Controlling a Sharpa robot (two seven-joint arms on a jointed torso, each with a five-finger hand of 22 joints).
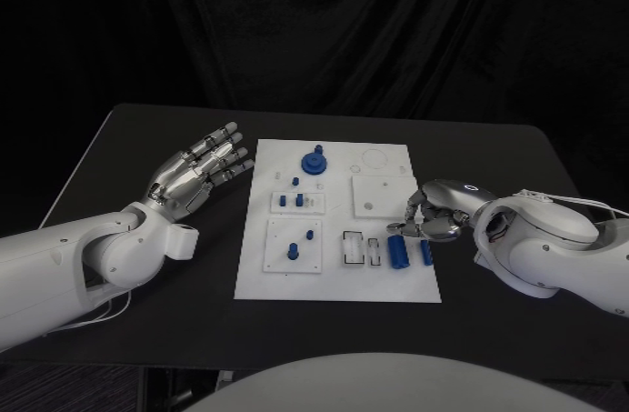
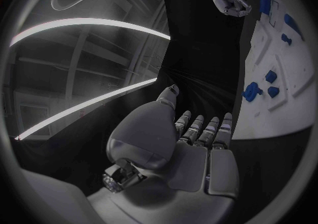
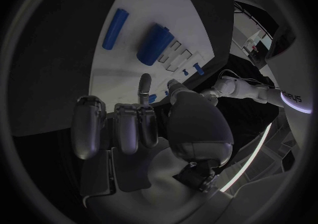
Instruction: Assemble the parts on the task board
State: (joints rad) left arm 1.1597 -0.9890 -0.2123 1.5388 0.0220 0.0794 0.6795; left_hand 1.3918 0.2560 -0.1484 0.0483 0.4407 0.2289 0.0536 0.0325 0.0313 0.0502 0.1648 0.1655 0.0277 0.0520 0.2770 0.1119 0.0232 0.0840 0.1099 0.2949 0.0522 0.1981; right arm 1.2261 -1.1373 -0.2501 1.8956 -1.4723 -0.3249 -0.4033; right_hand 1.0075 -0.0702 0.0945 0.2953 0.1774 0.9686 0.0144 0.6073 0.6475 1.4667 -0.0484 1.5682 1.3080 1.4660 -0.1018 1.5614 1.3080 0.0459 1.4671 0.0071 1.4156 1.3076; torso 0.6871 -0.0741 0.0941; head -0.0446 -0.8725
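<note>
Curling its fingers over the task board's [image 1: 338, 285] right edge, the right hand [image 1: 436, 214] seems empty, just above two loose blue parts [image 1: 409, 250]. A blind grab might knock them off. The left hand [image 1: 199, 174] hangs spread beside the left edge.

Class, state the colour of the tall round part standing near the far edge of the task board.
Blue. The tall round part shows best in the head view.

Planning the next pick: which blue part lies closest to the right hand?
The wider blue cylinder lying just below the right hand; the slimmer one lies beside it.
</note>
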